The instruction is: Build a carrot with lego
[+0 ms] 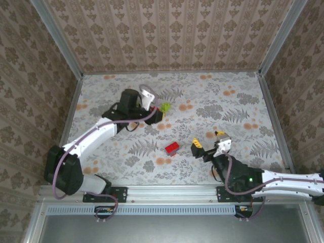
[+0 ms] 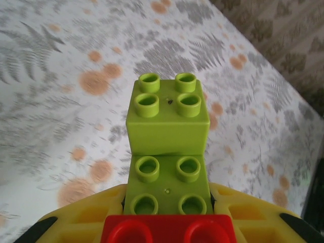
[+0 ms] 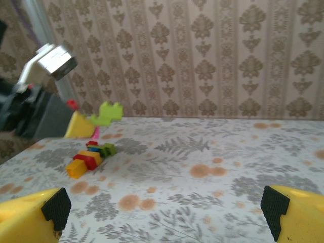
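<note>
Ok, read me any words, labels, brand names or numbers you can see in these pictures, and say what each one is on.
No readable text anywhere.
Green bricks held in the left gripper: the studs show no lettering.
Brick stack on the table: too small and blurred to tell.

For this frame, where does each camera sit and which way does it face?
Top external: above and behind the bases, looking down on the floral table; both arms, left gripper and right gripper show.
Left wrist: on the left arm, looking along its yellow fingers at the green lego they clamp.
Right wrist: low over the table, facing the far wall; its open fingertips sit in the bottom corners.
Shared: top and right wrist views both show the left gripper holding the green lego.
</note>
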{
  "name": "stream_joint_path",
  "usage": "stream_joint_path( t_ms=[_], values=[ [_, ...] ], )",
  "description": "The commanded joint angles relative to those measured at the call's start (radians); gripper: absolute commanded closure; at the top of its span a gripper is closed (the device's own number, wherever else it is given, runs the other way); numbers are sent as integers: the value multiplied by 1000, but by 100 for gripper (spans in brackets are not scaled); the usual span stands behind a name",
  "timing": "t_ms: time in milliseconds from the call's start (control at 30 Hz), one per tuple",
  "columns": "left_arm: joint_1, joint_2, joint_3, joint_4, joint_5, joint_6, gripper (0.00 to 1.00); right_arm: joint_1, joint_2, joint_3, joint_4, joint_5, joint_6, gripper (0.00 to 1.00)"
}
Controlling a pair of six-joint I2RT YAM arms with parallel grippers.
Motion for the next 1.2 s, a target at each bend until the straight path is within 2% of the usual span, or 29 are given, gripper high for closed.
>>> stream_joint_path(
  t_ms=[0,100,200,333,533,600,767,867,967,1167],
  values=[
    [-101,-46,-57,-20,-226,29,90,-8,-105,-13,-273,55,17,0],
    [-165,-94,-137,50,-326,39,90,-10,-123,-27,-274,36,28,0],
    [-249,-153,-217,122,-438,113,90,-16,-67,-21,-259,34,31,0],
    [-302,-208,-291,208,-469,146,90,-21,28,-3,-223,20,30,0],
    [-332,-305,-431,389,-443,145,88,-46,84,1,-189,-9,37,0],
    [-333,-335,-480,446,-406,133,88,-55,83,-1,-195,-14,40,0],
    [-333,-353,-561,584,-227,96,87,-102,74,-4,-204,-53,46,0],
    [-334,-356,-601,660,-185,71,87,-126,77,-4,-200,-80,50,0],
    [-342,-361,-641,720,-185,64,87,-147,83,-4,-195,-101,51,0],
    [-380,-319,-688,799,-257,96,88,-186,97,-2,-188,-143,56,0]
  ],
)
